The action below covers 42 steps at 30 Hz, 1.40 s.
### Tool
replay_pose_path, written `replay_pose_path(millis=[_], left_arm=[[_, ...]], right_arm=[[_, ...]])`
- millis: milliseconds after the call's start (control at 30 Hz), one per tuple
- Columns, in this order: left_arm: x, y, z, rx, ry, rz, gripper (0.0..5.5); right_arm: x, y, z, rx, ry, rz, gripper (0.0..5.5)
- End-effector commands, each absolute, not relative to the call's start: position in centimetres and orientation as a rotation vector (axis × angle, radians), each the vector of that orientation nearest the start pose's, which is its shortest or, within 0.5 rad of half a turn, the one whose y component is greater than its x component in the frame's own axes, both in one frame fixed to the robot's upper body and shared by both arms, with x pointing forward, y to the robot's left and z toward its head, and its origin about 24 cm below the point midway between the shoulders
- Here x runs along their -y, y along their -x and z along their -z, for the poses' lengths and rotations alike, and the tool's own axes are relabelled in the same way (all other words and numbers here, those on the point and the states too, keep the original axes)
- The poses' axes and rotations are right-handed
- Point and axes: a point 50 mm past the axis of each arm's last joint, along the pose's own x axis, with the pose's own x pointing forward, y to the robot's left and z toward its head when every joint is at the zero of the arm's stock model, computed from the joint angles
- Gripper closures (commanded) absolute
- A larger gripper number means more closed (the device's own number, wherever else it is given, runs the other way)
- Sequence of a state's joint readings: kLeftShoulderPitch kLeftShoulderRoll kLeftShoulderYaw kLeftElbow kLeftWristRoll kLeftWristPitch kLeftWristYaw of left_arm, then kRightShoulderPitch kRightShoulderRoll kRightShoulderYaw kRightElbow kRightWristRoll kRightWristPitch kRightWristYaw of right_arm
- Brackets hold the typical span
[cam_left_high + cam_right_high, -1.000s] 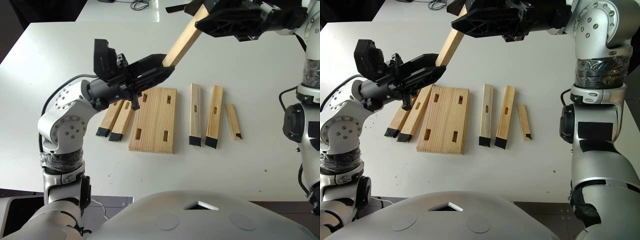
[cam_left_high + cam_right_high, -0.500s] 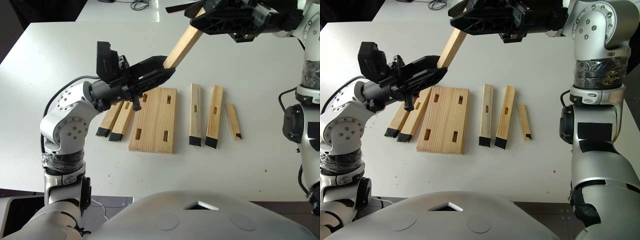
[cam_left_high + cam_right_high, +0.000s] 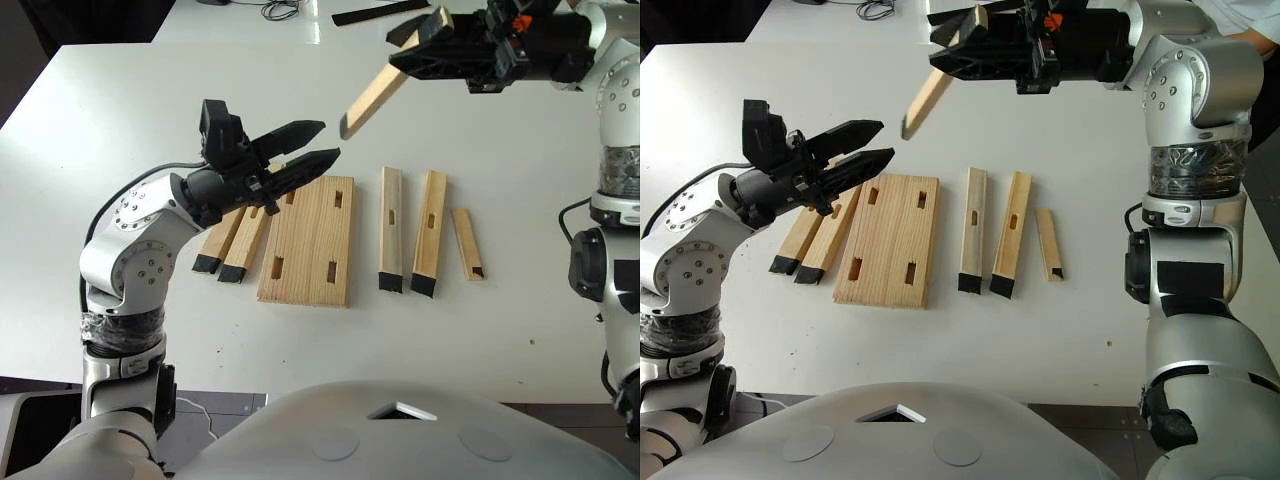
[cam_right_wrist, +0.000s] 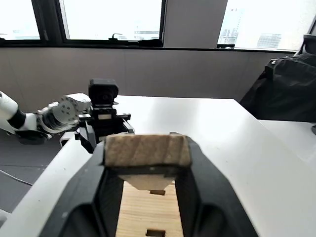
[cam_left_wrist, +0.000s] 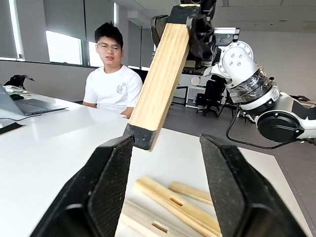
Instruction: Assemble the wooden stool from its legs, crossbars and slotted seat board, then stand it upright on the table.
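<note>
My right gripper (image 3: pixel 432 52) is shut on the top of a wooden crossbar (image 3: pixel 378 88), held slanting in the air over the far part of the table. The crossbar's black-tipped lower end hangs free, just beyond my left gripper (image 3: pixel 312 144). That gripper is open and holds nothing, hovering above the slotted seat board (image 3: pixel 308 240). In the left wrist view the crossbar (image 5: pixel 158 84) ends just between and past the spread fingers (image 5: pixel 106 182). The right wrist view looks along the crossbar's end (image 4: pixel 146 150), clamped between both fingers.
Flat on the white table (image 3: pixel 120 110) lie two legs (image 3: pixel 232 235) left of the board, two slotted legs (image 3: pixel 390 225) (image 3: pixel 430 230) right of it, and a short crossbar (image 3: pixel 465 243). A black strip (image 3: pixel 380 12) and cables lie at the far edge.
My left gripper has opened and let go of the crossbar's lower end. The right gripper has carried the crossbar down and to the right, clear of the left fingers.
</note>
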State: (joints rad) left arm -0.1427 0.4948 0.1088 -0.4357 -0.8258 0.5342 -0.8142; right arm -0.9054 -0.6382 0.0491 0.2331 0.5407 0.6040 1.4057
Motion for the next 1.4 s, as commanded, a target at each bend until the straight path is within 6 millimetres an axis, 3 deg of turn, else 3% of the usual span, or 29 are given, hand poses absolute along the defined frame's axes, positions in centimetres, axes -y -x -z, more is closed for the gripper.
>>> replay_pose_path(millis=[33, 200, 367, 500, 633, 733, 1200, 1400], left_arm=[[-16.2, -21.9, -13.9, 0.095, 0.243, 0.934, 3.03], [-15.5, -25.1, -13.1, 0.167, 0.374, 0.373, 3.03], [-11.5, -29.5, -12.5, 0.126, 0.431, 0.116, 3.03], [-8.4, -30.8, -13.6, 0.174, 0.350, 0.089, 3.03], [-6.6, -30.4, -12.4, 0.152, 0.297, 0.022, 3.03], [-4.9, -29.6, -12.1, 0.174, 0.202, 0.091, 3.03], [-4.6, -29.6, -11.7, 0.162, 0.268, 0.102, 3.03], [-4.3, -29.6, -11.7, 0.153, 0.284, 0.108, 3.03]], right_arm=[[20.3, -31.9, -22.1, -0.125, 0.271, -1.376, 4.18], [22.6, -30.2, -19.2, -0.247, 0.400, -1.357, 4.18], [23.1, -29.0, -16.6, -0.318, 0.449, -1.343, 4.18], [23.4, -28.2, -15.1, -0.357, 0.435, -1.311, 4.18], [22.8, -27.7, -13.8, -0.369, 0.433, -1.294, 4.18], [22.5, -27.6, -13.4, -0.370, 0.431, -1.278, 4.18], [22.0, -27.0, -13.4, -0.461, 0.448, -1.314, 4.18], [22.2, -26.9, -11.4, -0.529, 0.451, -1.300, 4.18]])
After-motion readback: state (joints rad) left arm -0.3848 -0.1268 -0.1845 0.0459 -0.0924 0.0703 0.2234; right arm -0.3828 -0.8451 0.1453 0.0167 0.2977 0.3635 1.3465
